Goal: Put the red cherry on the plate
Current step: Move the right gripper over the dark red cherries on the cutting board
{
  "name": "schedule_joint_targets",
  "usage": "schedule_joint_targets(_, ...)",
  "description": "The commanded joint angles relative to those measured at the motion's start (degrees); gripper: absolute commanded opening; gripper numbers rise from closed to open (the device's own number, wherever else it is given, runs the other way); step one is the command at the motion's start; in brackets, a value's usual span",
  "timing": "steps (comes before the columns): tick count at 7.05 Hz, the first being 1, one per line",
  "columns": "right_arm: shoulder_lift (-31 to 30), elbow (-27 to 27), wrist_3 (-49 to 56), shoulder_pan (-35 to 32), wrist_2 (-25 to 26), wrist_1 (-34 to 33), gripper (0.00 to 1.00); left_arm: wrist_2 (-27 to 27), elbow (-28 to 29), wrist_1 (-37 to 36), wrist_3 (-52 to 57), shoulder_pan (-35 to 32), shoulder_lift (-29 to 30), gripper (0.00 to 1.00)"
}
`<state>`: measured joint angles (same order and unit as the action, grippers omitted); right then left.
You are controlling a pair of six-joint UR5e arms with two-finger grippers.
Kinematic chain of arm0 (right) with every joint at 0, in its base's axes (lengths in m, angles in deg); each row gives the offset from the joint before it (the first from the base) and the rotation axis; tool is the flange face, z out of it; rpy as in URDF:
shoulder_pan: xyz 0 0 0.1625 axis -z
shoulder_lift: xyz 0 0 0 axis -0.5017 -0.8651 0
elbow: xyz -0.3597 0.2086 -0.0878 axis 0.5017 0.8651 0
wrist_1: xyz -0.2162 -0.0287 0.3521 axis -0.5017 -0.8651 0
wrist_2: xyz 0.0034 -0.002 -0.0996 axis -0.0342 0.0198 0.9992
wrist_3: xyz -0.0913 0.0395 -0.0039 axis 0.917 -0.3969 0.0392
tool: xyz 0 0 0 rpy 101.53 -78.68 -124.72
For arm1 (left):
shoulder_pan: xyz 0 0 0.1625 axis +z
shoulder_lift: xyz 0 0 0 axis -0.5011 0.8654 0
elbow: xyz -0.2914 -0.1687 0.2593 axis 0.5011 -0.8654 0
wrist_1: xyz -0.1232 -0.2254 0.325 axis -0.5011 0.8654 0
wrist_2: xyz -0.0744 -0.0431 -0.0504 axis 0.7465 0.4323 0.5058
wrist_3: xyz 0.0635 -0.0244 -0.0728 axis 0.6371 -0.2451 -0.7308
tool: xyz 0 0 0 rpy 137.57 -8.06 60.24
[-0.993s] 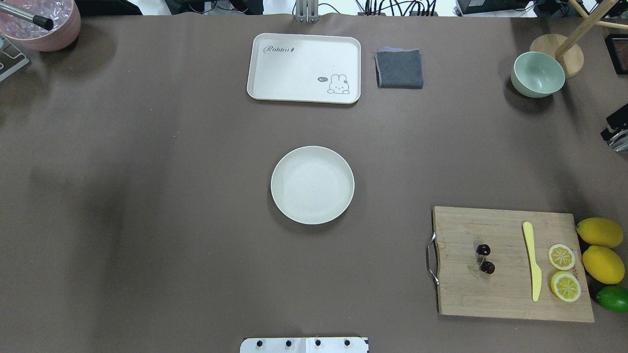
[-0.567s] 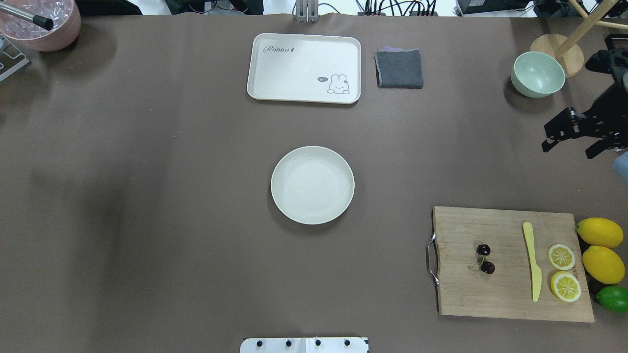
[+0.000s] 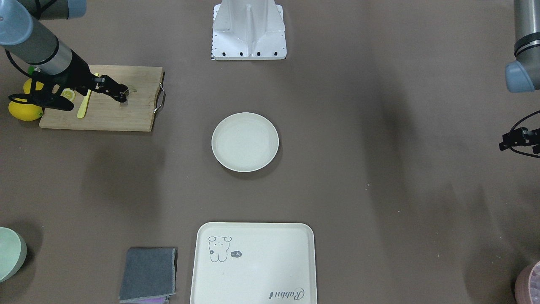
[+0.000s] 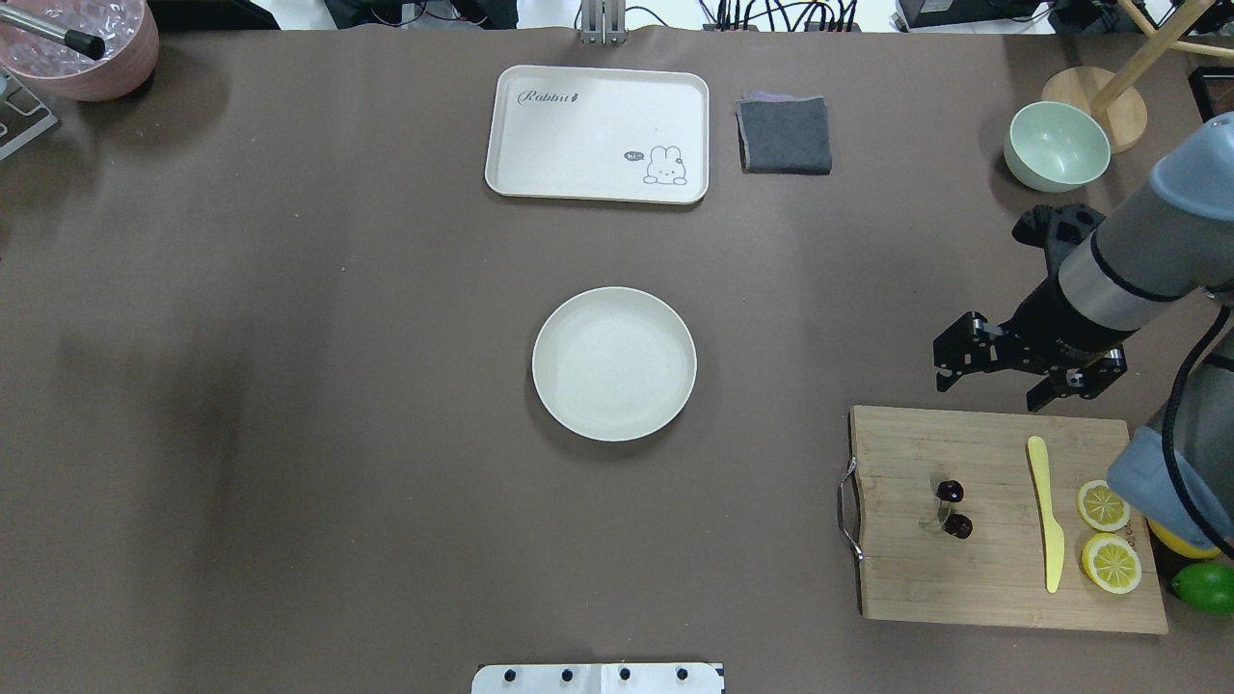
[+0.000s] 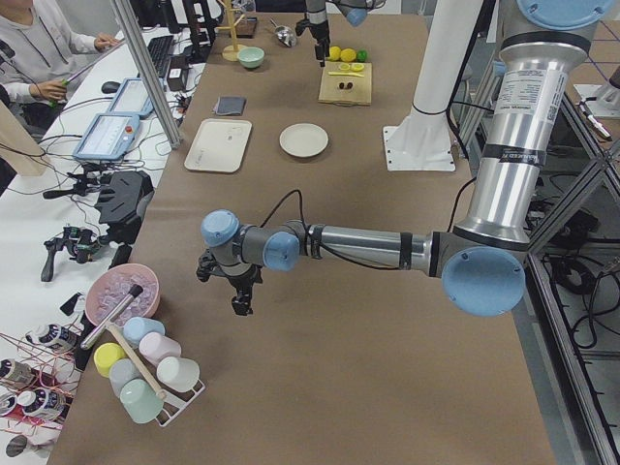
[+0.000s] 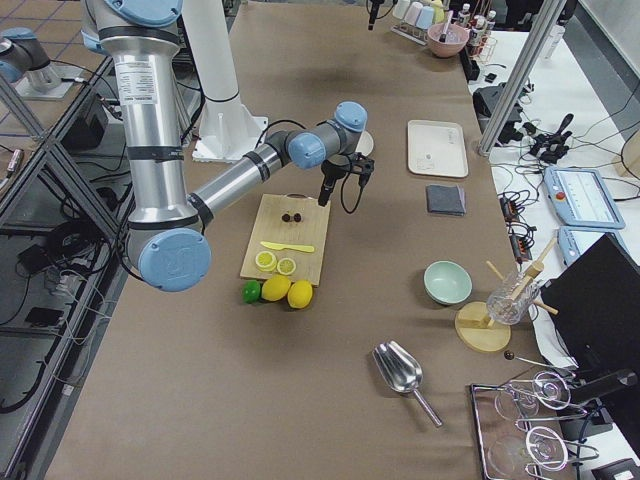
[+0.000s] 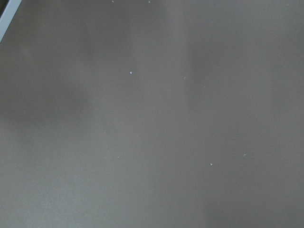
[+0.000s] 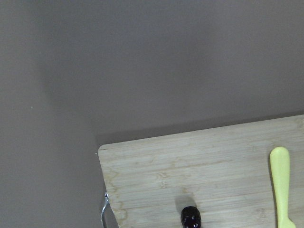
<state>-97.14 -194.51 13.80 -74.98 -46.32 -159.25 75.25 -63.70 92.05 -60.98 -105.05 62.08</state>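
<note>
The red cherry (image 4: pixel 950 491), a dark glossy pair, lies on the wooden cutting board (image 4: pixel 964 588) at the near right, and one of the pair shows at the bottom edge of the right wrist view (image 8: pixel 191 217). The empty off-white plate (image 4: pixel 614 364) sits mid-table, well left of the board. My right gripper (image 4: pixel 986 395) hangs open above the table just past the board's far edge, holding nothing. My left gripper (image 3: pixel 512 140) hangs open over the table. The left wrist view shows only bare brown table.
On the board lie a yellow knife (image 4: pixel 1046 511) and two lemon halves (image 4: pixel 1102 504). Two whole lemons and a lime (image 4: pixel 1205 586) sit beside it. At the far side are a cream tray (image 4: pixel 598 130), a grey cloth (image 4: pixel 784 135) and a green bowl (image 4: pixel 1058 145).
My right arm has swung in from the right edge, and its gripper now hangs by the board's far edge. Cherry and plate have not moved.
</note>
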Motion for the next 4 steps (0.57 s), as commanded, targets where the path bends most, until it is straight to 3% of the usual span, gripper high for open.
schedule_joint_targets(1,-0.2,-0.5,-4.2,6.4,3.9,1.3,1.0,0.0,0.2,0.0,0.1,0.3,-0.1,0.98)
schedule_joint_targets(4,-4.0,0.7,2.5,9.0,6.8,3.4,1.0,0.0,0.1,0.0,0.1,0.4,-0.2,0.98)
